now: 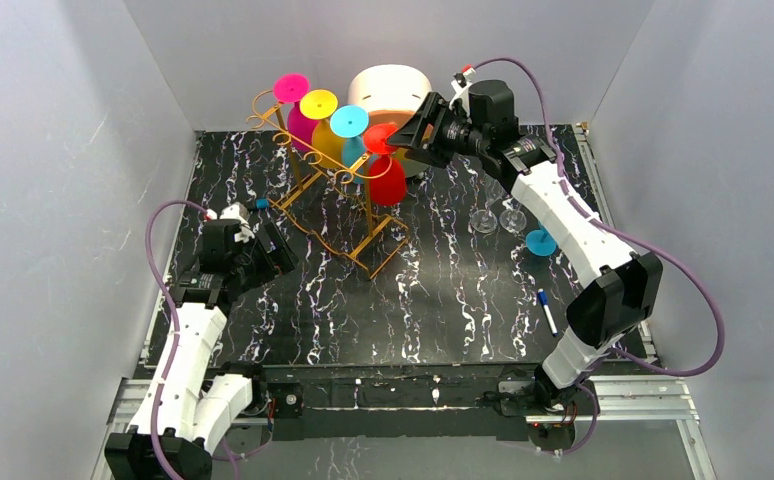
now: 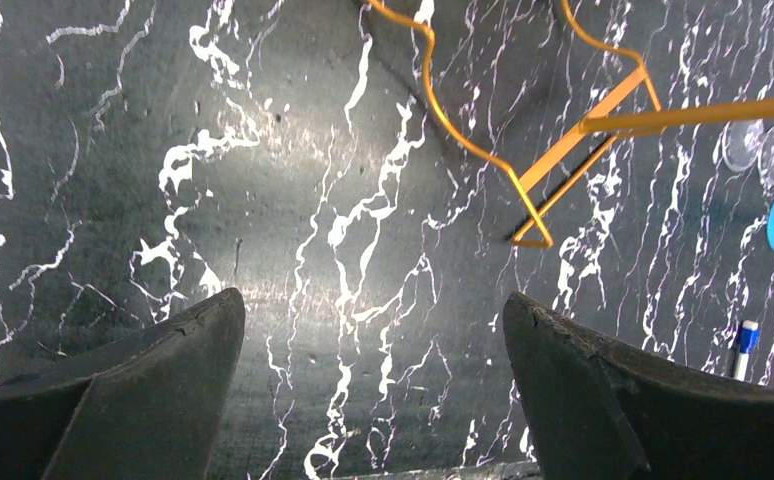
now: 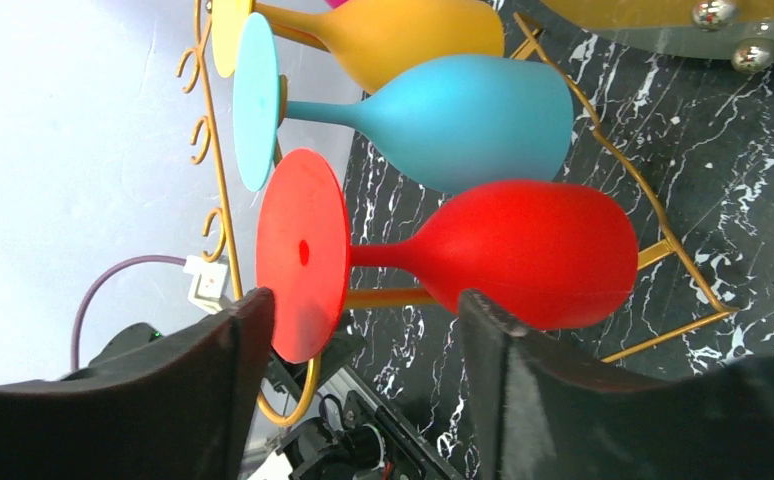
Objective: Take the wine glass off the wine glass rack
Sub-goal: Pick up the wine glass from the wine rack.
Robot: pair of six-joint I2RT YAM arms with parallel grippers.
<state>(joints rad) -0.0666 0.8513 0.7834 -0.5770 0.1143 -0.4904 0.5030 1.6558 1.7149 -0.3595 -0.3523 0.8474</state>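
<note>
Right pincer (image 3: 358, 305) sits at the stem of the red glass (image 3: 523, 250), jaws apart, gripping nothing. The glass hangs on the rack (image 2: 703, 112), not yet lifted; left pincer (image 2: 373, 300) hovers released.

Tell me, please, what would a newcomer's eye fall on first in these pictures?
First, the pink glass, the yellow glass, the blue glass and the red wine glass, hanging upside down in a row on the orange-gold wire rack, far and left of centre on the black marbled table. Next, the right gripper at the red one, the stem between its open jaws. The left gripper hangs open over bare table.
</note>
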